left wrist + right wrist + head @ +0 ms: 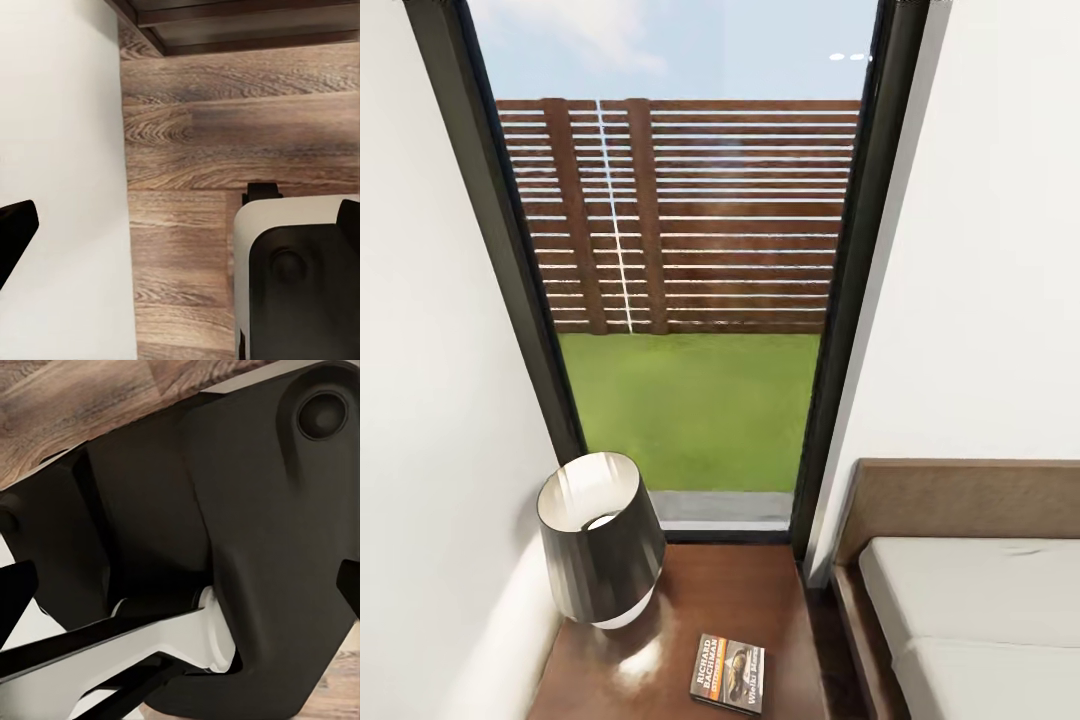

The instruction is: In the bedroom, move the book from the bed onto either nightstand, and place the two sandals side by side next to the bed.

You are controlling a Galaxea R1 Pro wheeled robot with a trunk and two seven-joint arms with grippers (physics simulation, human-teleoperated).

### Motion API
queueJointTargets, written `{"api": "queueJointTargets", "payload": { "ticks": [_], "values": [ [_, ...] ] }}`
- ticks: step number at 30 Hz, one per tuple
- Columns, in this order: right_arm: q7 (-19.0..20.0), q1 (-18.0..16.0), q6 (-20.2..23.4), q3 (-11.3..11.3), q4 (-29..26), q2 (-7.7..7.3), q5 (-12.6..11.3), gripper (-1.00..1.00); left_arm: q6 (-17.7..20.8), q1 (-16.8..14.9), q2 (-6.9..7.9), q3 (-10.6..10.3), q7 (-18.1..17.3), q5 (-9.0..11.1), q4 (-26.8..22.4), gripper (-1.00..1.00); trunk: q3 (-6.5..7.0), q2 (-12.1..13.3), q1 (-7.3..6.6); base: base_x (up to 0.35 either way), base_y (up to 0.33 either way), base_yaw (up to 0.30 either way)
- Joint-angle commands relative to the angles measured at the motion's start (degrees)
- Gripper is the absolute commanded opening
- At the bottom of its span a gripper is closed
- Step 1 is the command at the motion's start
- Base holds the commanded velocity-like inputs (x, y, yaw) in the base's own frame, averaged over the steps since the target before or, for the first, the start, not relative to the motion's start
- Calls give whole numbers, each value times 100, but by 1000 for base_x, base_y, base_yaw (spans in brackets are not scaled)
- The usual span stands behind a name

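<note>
A nightstand (755, 600) stands in the corner between the left wall (420, 400) and the bed (970, 600), which lies to its right. On it, a lamp (602, 540) sits at the back left and the book (728, 673) lies flat near the front. Behind the nightstand is a tall window (690, 270), with grass (690, 410) and a fence (690, 215) beyond.

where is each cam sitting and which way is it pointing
Head view: on the robot's head, facing the window, looking down on the nightstand with the book and lamp, bed at right; no arms.
Left wrist view: by the left jaws, aimed at the wood floor; robot body shows.
Right wrist view: by the right jaws, facing dark robot parts.
Both wrist views share the floor.
</note>
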Motion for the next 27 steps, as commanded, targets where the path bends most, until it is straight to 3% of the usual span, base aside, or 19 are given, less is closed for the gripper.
{"api": "queueJointTargets", "payload": {
  "ticks": [1,27],
  "values": [
    [25,-7,21,-41,12,-3,-33,100,-11,-2,1,-49,20,40,-3,100,10,34,-21,0,0,0],
    [25,-7,19,-41,11,-3,-33,100,-16,26,1,-46,21,42,-1,100,477,1077,-592,0,0,0]
  ]
}}
